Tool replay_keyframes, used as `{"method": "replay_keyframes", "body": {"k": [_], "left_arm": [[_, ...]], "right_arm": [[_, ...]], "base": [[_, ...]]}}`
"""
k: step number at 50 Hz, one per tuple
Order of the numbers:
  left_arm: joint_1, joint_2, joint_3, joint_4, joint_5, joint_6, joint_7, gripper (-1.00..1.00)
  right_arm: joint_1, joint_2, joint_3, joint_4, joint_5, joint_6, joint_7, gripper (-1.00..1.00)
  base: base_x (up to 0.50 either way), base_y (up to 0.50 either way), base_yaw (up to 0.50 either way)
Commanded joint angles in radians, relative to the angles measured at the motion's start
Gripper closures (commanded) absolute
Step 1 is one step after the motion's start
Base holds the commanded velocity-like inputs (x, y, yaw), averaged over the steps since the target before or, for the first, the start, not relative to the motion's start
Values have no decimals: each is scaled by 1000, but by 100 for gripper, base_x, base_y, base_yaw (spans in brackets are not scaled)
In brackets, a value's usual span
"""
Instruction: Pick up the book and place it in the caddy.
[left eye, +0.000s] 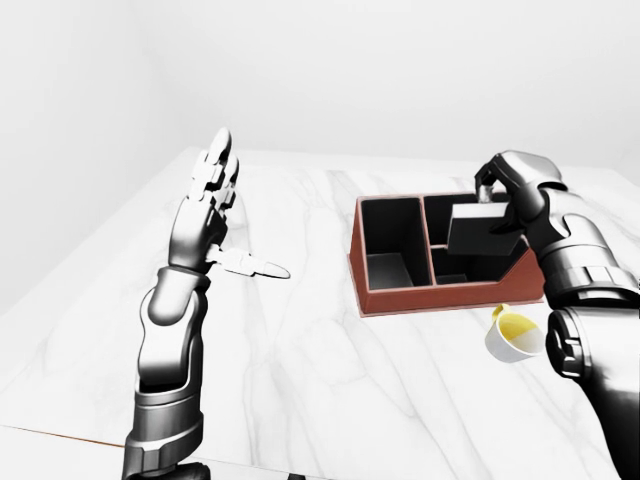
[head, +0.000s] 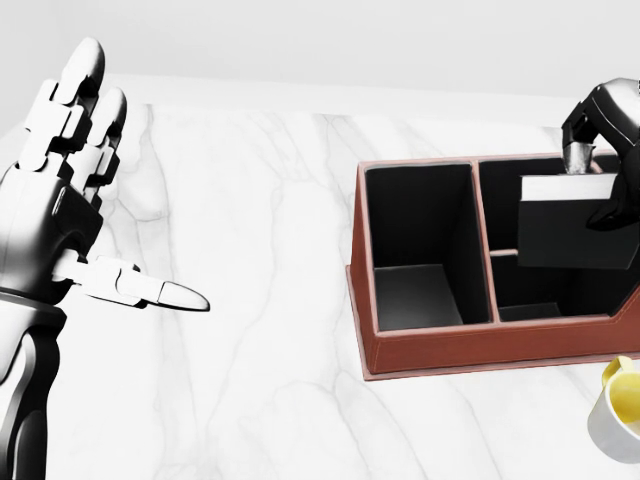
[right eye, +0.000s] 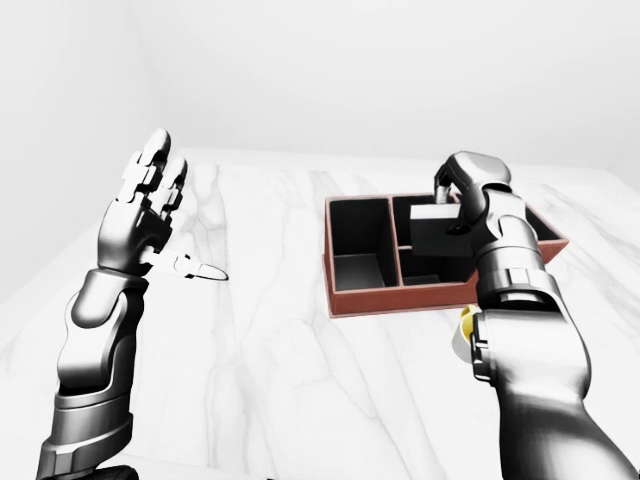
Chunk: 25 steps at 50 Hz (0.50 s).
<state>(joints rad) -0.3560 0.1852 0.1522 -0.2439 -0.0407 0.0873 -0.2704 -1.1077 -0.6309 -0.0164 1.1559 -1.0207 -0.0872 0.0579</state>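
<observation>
A dark book (head: 566, 222) with white page edges hangs upright over the right compartments of the red-brown caddy (head: 420, 352), which has black compartments inside. My right hand (head: 598, 160) is shut on the book's top right, holding it just above and partly inside the caddy; it also shows in the left-eye view (left eye: 500, 200). My left hand (head: 85, 190) is raised at the left of the head view, fingers spread and empty, well apart from the caddy.
A white cup (left eye: 515, 335) with yellow inside stands on the marble table (left eye: 300, 330) just below the right part of the caddy, under my right forearm. The table's edge runs along the bottom left of the left-eye view.
</observation>
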Motion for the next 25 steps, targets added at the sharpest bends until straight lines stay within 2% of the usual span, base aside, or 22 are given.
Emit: {"method": "replay_keyframes", "body": {"k": [1, 25], "left_arm": [[2, -1, -1, 3, 2, 0, 3, -100], [0, -6, -8, 24, 23, 0, 14, -100]], "right_arm": [[-19, 9, -10, 30, -50, 0, -55, 100], [-48, 56, 19, 125, -118, 0, -163, 100]], "base": [[0, 0, 0], [0, 0, 0]]}}
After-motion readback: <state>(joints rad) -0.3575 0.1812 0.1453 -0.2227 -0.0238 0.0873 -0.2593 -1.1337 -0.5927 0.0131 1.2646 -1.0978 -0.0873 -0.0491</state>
